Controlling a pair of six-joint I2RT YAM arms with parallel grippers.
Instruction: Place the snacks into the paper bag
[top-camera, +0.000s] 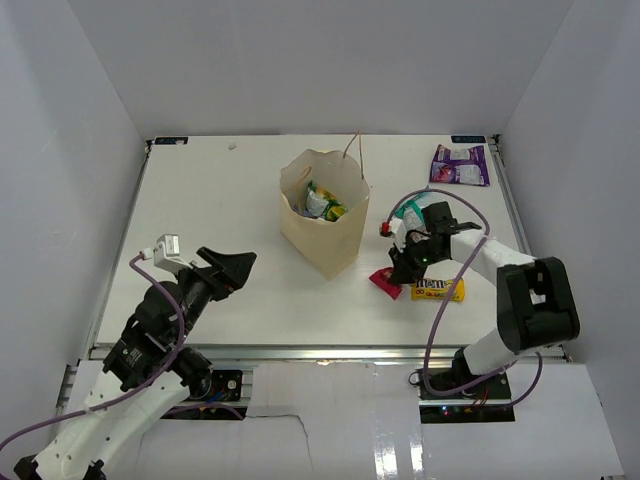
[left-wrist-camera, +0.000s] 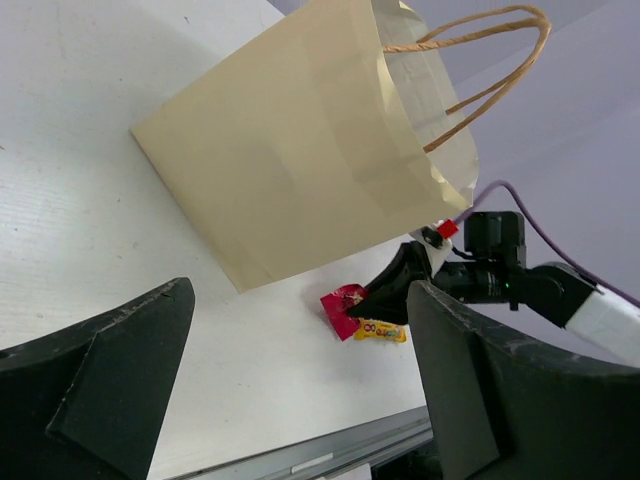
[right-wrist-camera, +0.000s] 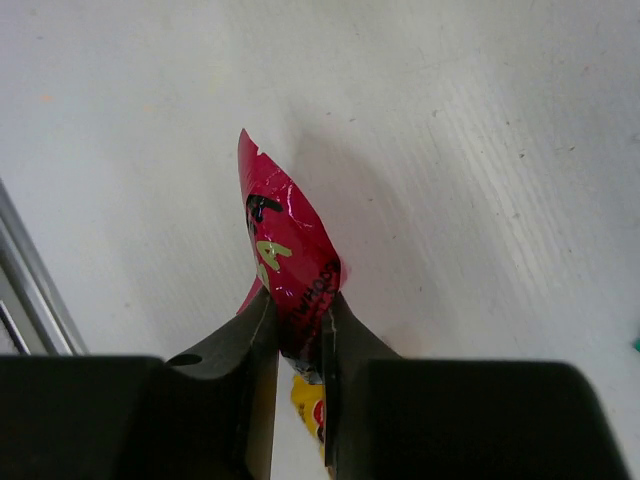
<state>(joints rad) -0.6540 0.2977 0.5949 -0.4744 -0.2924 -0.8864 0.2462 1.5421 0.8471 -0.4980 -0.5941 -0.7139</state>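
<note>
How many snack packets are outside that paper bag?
4: purple-white packet at the far right, teal packet beside the right arm, yellow M&M's near the front edge, red packet pinched in the right gripper. The arm may hide others.

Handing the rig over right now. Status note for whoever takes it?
Left gripper: open, empty, left of the paper bag.
Right gripper: shut on the red packet, low by the table, right of the bag.
Done: green-yellow packet is in the bag.
Left: the red packet, the yellow M&M's beside it, a teal packet partly hidden by the right arm, and the purple-white packet at the far right.
</note>
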